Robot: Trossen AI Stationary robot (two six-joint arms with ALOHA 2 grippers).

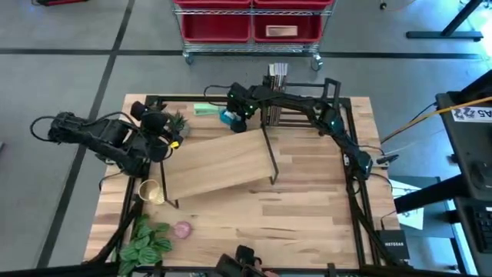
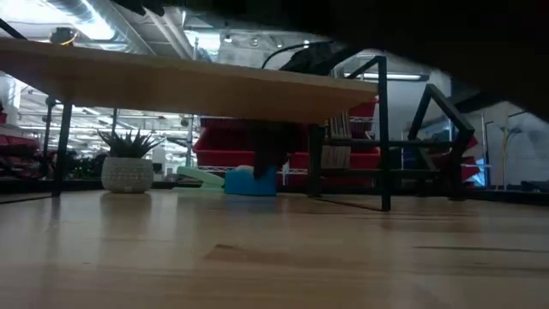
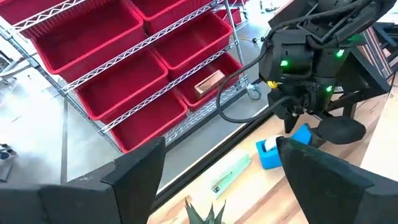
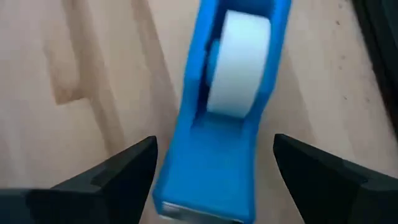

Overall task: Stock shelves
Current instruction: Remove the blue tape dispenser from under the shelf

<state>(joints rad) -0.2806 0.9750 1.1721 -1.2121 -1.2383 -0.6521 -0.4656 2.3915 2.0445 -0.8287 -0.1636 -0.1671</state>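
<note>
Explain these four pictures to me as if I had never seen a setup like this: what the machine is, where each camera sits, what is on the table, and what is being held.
This is a robot with two dark arms working at a wooden table. One camera looks straight down, one sits at table height, and one rides on each wrist.

From above, a wood-topped shelf stands in the middle and a black metal rack behind it. A small potted plant, a green stapler, a blue tape dispenser, a leafy sprig, a pink item and a gold cup lie around them.

The right gripper hangs open just over the tape dispenser, one finger on each side, gripping nothing yet. The left gripper waits open near the plant, holding nothing. Off the table stands a cart with red bins.
</note>
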